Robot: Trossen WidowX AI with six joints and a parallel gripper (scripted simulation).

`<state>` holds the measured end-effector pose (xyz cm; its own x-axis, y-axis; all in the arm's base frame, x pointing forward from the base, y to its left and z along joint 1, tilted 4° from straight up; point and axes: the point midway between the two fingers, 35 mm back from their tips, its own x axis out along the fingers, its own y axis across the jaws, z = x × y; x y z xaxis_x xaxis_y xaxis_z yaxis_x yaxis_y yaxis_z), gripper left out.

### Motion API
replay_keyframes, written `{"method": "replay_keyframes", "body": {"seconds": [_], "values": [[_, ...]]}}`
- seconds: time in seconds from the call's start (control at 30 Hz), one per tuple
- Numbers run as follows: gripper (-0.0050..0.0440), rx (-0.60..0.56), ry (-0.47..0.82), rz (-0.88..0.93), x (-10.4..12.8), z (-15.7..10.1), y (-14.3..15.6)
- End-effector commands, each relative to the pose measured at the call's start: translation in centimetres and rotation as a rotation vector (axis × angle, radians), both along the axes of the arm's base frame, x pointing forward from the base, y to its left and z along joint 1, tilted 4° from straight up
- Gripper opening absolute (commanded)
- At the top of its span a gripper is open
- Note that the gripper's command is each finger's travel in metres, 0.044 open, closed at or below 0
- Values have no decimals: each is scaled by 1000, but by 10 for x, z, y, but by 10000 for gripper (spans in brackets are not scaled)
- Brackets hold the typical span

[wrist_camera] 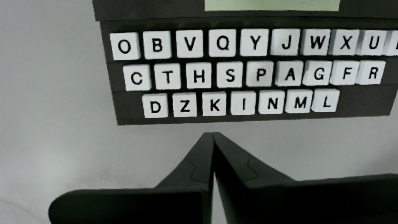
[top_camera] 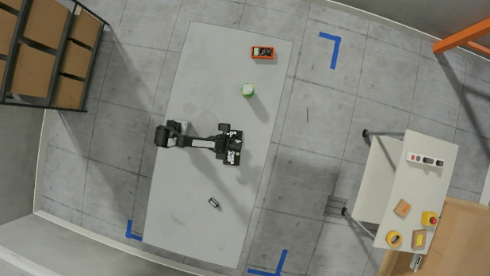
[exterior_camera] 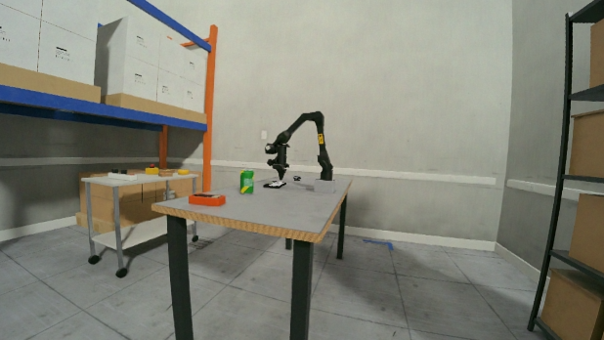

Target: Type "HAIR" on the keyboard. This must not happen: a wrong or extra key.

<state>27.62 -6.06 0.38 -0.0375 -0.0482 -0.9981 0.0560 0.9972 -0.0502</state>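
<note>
While its fingers press shut on nothing, the end effector [wrist_camera: 213, 136] hovers over the bench [wrist_camera: 55, 100]; the keyboard [wrist_camera: 107, 70] lies at twelve o'clock, H key [wrist_camera: 199, 76] just left of straight ahead.

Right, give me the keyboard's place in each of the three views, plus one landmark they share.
Top: the keyboard lies mid-table, mostly hidden under the arm's wrist.
Exterior: a small dark slab on the table, right of the green can, below the shut gripper.
Wrist: it fills the upper frame, lettered keys facing the camera.
Shared landmark: the closed gripper, just off the keyboard's near edge.
</note>
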Motion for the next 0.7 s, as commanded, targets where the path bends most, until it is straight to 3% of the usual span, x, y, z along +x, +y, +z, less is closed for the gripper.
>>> {"method": "replay_keyframes", "body": {"seconds": [0.0, 0.27, 0.67], "values": [[-50, -7, -20, -4, 3, 5, 0], [-50, -6, -18, -5, 35, 8, 4], [-50, -3, -1, -5, 29, -12, 3]]}}
